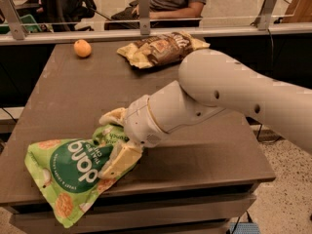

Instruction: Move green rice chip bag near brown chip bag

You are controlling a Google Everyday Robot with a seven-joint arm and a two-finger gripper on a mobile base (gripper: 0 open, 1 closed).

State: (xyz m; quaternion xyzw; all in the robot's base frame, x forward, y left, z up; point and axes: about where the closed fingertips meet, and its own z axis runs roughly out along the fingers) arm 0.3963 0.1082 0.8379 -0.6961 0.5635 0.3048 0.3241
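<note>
You're holding gripper (pixel 114 139) at right end of green rice chip bag (pixel 68 174), front-left on table (pixel 73 96). Fingers (pixel 120 159) partly open and closing, straddling bag's edge, not clamping. Brown chip bag (pixel 161 48) lying well apart, toward table's far edge, behind your arm.

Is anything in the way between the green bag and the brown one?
Nothing visible. The claw is at the green rice chip bag, and bare table leads to the brown chip bag. The orange sits aside.
</note>
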